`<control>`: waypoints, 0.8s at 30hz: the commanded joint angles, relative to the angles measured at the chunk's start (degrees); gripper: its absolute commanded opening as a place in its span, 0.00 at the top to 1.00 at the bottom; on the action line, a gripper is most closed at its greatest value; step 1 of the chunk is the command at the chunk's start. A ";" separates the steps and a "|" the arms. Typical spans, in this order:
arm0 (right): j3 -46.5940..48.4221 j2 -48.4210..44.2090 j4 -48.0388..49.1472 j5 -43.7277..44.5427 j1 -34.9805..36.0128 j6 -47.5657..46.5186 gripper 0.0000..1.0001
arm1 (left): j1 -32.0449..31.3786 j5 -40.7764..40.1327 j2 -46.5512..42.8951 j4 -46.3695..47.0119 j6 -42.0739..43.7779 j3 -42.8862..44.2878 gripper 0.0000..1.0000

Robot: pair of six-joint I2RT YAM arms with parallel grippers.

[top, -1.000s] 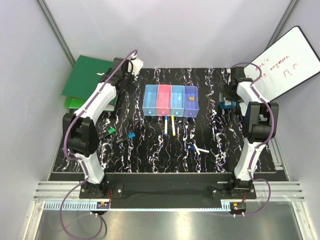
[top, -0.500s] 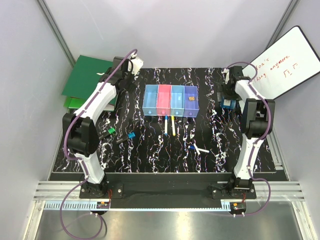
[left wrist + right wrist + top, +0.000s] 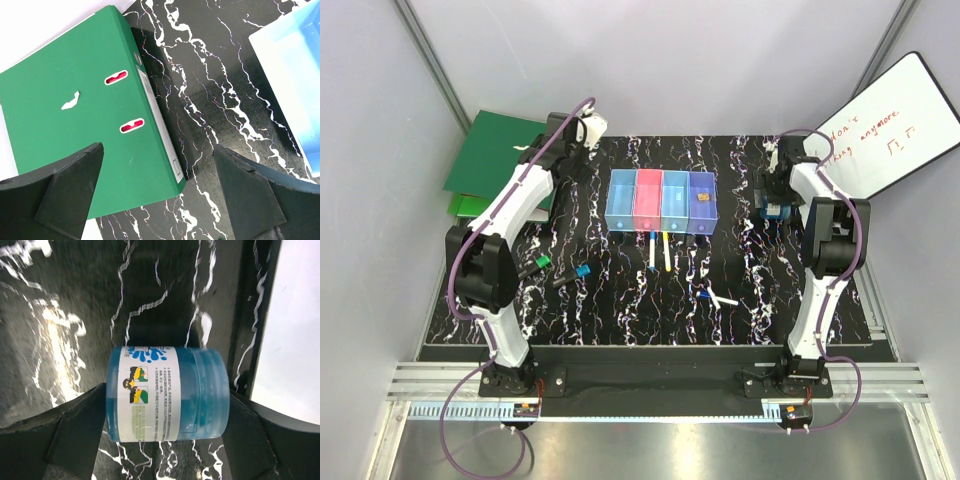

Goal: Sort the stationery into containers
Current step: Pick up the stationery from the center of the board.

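1. left arm reaches to the far left corner, left tool (image 3: 159, 147) spread open above the green ring binder (image 3: 75, 115).
2. right arm reaches to the far right edge, right tool (image 3: 167, 387) open, fingers flanking a blue jar (image 3: 150, 400) lying on the desk (image 3: 620, 320).
3. four joined bins (image 3: 661, 202) stand at far centre; the violet-blue one holds a small yellow piece (image 3: 702, 198).
4. pens (image 3: 653, 248) lie loose just in front.
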 commanded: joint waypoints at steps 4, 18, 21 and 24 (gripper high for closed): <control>-3.85 -6.48 -0.88 -0.54 0.15 0.25 0.21 | -0.27 -0.55 -0.40 0.13 0.14 2.47 0.01; -8.07 -15.78 -0.62 -0.45 2.70 -10.03 0.97 | -1.15 1.03 -3.12 0.22 0.14 -3.24 0.01; -11.32 -21.22 1.22 -1.77 4.80 -12.84 0.98 | -1.32 3.23 -4.70 0.13 -0.04 -5.52 0.01; -14.66 -26.59 3.42 -2.91 6.03 -16.44 0.99 | -1.33 7.26 -6.63 -1.09 -0.65 -7.37 0.01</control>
